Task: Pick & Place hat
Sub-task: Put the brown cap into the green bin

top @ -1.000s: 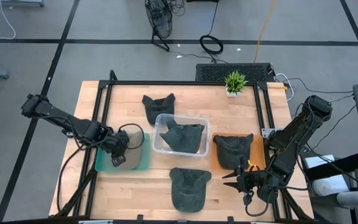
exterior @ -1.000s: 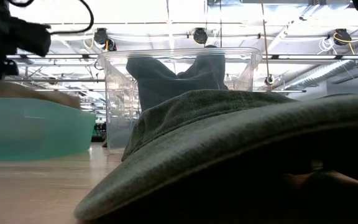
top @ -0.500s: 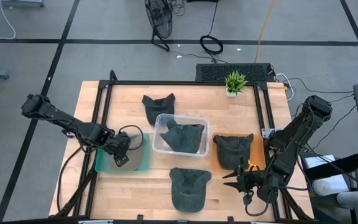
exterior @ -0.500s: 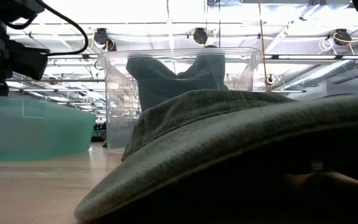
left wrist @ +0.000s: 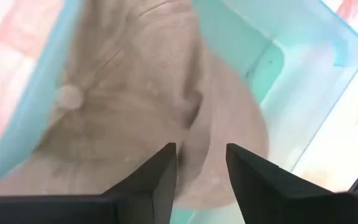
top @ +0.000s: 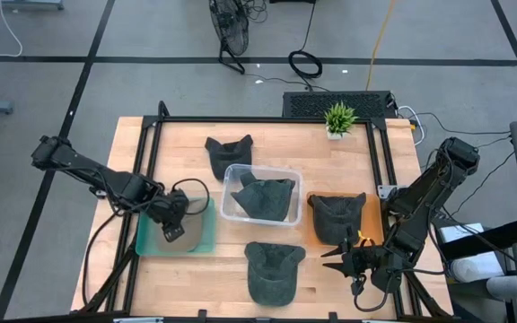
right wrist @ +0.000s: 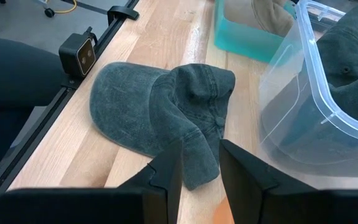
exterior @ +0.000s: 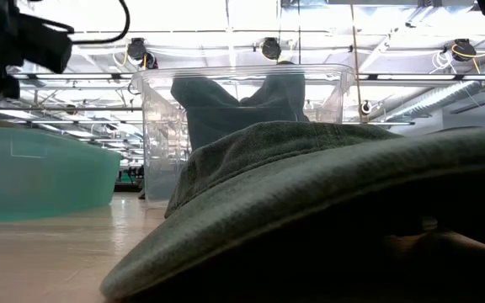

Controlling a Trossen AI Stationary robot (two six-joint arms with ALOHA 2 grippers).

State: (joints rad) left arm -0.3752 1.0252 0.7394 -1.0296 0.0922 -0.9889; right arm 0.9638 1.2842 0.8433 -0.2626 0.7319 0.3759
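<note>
Since 1 second ago the left gripper [top: 170,229] has stayed over the teal bin [top: 204,240] at the table's left front, shifting only slightly, while the low view shows the bin sitting a little differently and the tan fabric no longer showing above its rim. From the left wrist view its 2 fingers [left wrist: 157,180] stand apart with a clear gap, pointing down at a tan hat [left wrist: 135,118] that lies inside the bin; nothing is pinched between them. The right gripper [top: 341,258] hovers well above the table near its front right corner, unmoved, its fingers [right wrist: 166,174] partly apart and empty, aimed toward a dark green cap [right wrist: 160,112] lying flat on the wood at the front middle. Behind that cap stands a clear plastic tub [top: 232,208] with another dark hat [top: 263,196] in it. To its right a further dark hat [top: 335,215] lies on an orange mat [top: 373,230], and 1 more dark hat [top: 227,154] lies behind the tub. A small potted plant [top: 338,118] stands at the back edge.
</note>
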